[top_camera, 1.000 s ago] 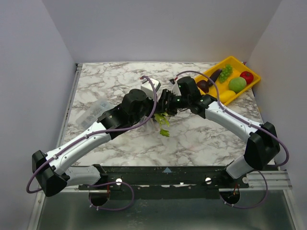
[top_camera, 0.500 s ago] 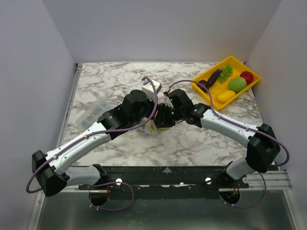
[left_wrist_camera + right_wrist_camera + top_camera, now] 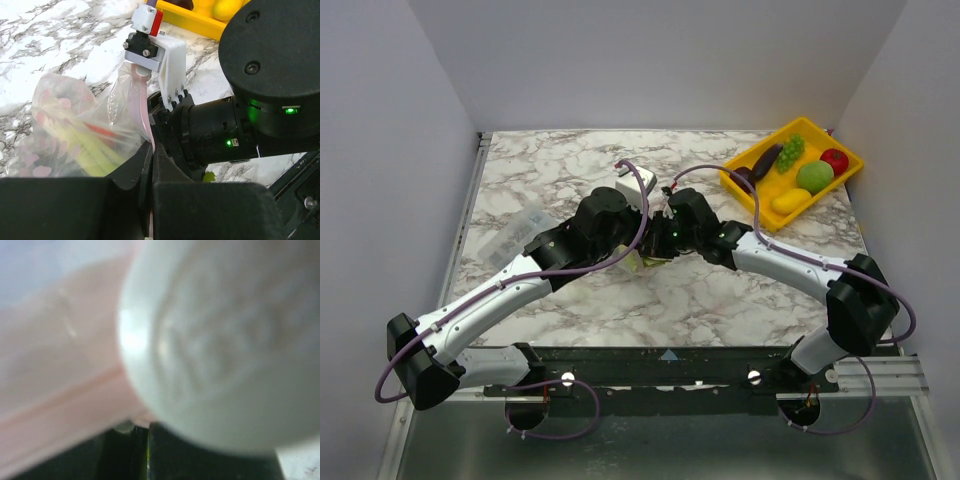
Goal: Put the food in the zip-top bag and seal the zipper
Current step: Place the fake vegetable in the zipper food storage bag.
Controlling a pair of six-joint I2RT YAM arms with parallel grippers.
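Note:
The zip-top bag [image 3: 70, 135] hangs between my two grippers over the middle of the table. A green stalk and something red show through its clear plastic. Its pink zipper [image 3: 141, 107] runs downward from my left gripper [image 3: 150, 155], which is shut on its upper end. My right gripper [image 3: 142, 75] is shut on the strip lower down. In the top view the left gripper [image 3: 638, 258] and right gripper [image 3: 658, 243] nearly touch and hide most of the bag. The right wrist view is blurred: the pink zipper [image 3: 60, 405] meets the shut right gripper [image 3: 148, 435], beside a whitish round shape.
A yellow tray [image 3: 825, 137] at the back right holds an eggplant [image 3: 767, 158], green grapes [image 3: 791, 150], a red fruit [image 3: 834, 160], a green apple [image 3: 814, 176] and a lemon [image 3: 787, 200]. A clear plastic box [image 3: 515, 235] lies at the left. A green leafy tip sticks out from under my right gripper.
My right gripper has come down beside the left gripper and shut on the bag's edge. The green stalk that hung in the open is now hidden between them.

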